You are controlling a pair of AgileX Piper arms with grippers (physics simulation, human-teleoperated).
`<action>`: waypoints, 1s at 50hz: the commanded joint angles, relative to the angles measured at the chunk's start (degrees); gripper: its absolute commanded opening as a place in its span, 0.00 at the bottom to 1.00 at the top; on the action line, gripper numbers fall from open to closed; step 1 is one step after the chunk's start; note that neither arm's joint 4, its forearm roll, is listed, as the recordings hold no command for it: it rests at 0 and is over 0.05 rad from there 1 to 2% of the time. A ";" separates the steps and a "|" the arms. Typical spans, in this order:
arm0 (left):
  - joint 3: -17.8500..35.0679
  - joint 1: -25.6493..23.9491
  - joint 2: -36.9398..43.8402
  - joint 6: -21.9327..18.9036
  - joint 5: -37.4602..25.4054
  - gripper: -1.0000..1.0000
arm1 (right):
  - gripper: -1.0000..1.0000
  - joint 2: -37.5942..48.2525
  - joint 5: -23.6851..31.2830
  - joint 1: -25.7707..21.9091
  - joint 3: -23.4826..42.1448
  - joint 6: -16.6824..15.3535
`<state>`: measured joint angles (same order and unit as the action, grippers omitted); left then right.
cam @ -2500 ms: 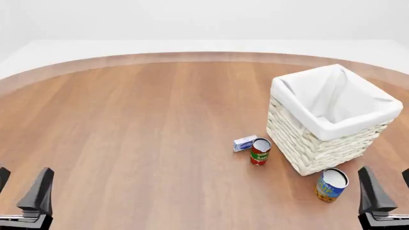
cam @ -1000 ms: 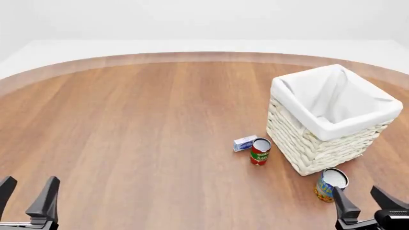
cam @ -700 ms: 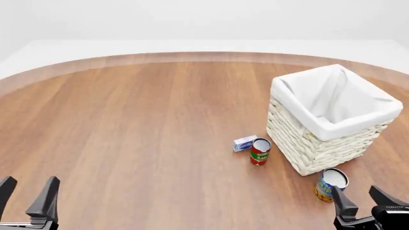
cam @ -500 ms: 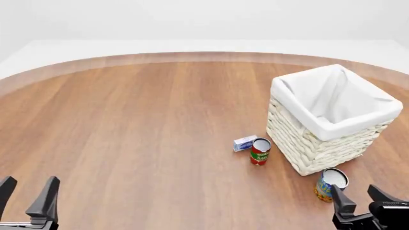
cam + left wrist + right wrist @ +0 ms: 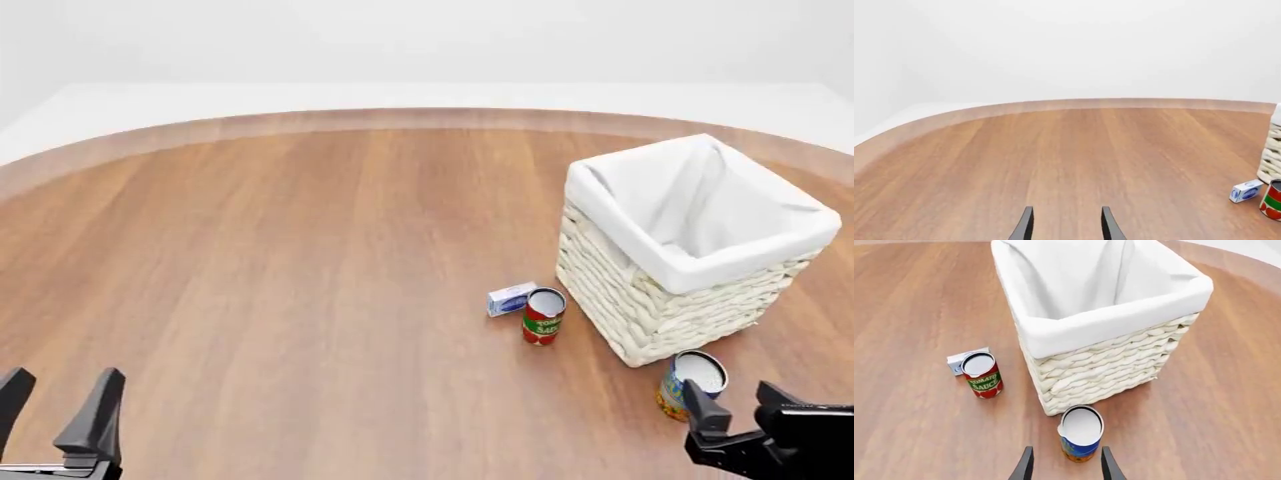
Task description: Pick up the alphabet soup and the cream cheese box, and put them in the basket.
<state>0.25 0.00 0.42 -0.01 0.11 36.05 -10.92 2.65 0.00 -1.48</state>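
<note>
Front view, left to right. The left gripper (image 5: 54, 410) sits at the near left edge of the wooden table (image 5: 294, 260), its two dark fingers spread apart with bare wood between them; nothing is grasped, and every task object lies well to its right. The cream cheese box (image 5: 511, 298) rests flat on the table, touching or just beside the far-left side of the red and green can (image 5: 542, 316), which stands upright close to the basket's left wall. The basket (image 5: 681, 300) stands upright on the right half of the table, its white cloth lining (image 5: 687, 205) folded over the rim. The alphabet soup (image 5: 690, 384) stands upright just in front of the basket's near corner. The right gripper (image 5: 731, 420) is at the near right edge, its fingers parted and gripping nothing.

Right wrist view. The alphabet soup (image 5: 1080, 434) stands just ahead of the right gripper's (image 5: 1065, 462) fingertips, centred on the gap between them but not yet within it. The fingers (image 5: 1026, 465) are apart from the can.

Left wrist view. The released left fingers (image 5: 1026, 226) frame only table.
</note>
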 commanded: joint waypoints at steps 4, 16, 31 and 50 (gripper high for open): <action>0.00 0.00 -0.01 -0.01 0.00 1.00 | 1.00 9.02 -7.48 0.51 0.00 -0.06; 0.00 0.00 0.01 0.00 0.00 1.00 | 1.00 15.56 -13.16 1.38 0.00 -0.16; 0.00 -0.01 0.00 0.00 0.00 1.00 | 1.00 27.36 -23.93 2.06 0.00 -0.08; 0.00 0.00 0.01 0.00 0.00 1.00 | 1.00 32.57 -28.80 2.47 0.00 0.05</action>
<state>0.25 0.00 0.43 -0.01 0.11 65.98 -37.26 4.88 0.00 -1.51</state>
